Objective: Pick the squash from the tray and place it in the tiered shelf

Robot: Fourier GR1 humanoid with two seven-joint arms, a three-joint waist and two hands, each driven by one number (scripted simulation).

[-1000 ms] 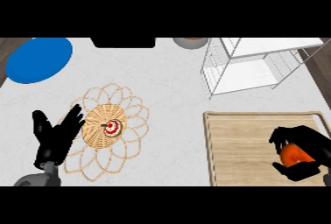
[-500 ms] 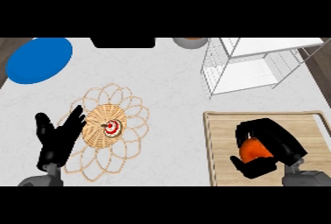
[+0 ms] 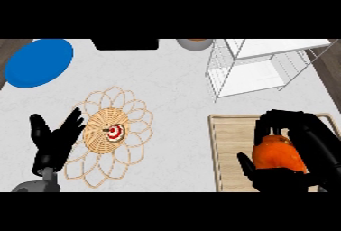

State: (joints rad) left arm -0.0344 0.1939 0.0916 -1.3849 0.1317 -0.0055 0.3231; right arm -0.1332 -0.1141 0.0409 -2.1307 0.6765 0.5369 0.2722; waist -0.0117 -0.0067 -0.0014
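An orange squash (image 3: 278,153) is over the wooden tray (image 3: 230,143) at the lower right. My right hand (image 3: 293,135) is curled round the squash, fingers over its top and thumb below it. Whether the squash still touches the tray I cannot tell. The white wire tiered shelf (image 3: 266,67) stands behind the tray at the upper right. My left hand (image 3: 53,137) rests open at the lower left, fingers up, beside a woven mat.
A round woven wicker mat (image 3: 113,131) with a small red and white object on it lies left of the tray. A blue plate (image 3: 39,61) sits at the far left. A dark box (image 3: 125,43) and a bowl (image 3: 194,43) stand along the back edge.
My right hand has moved left over the tray, already closed round the squash, then shifted back right with it. The left hand has barely moved.
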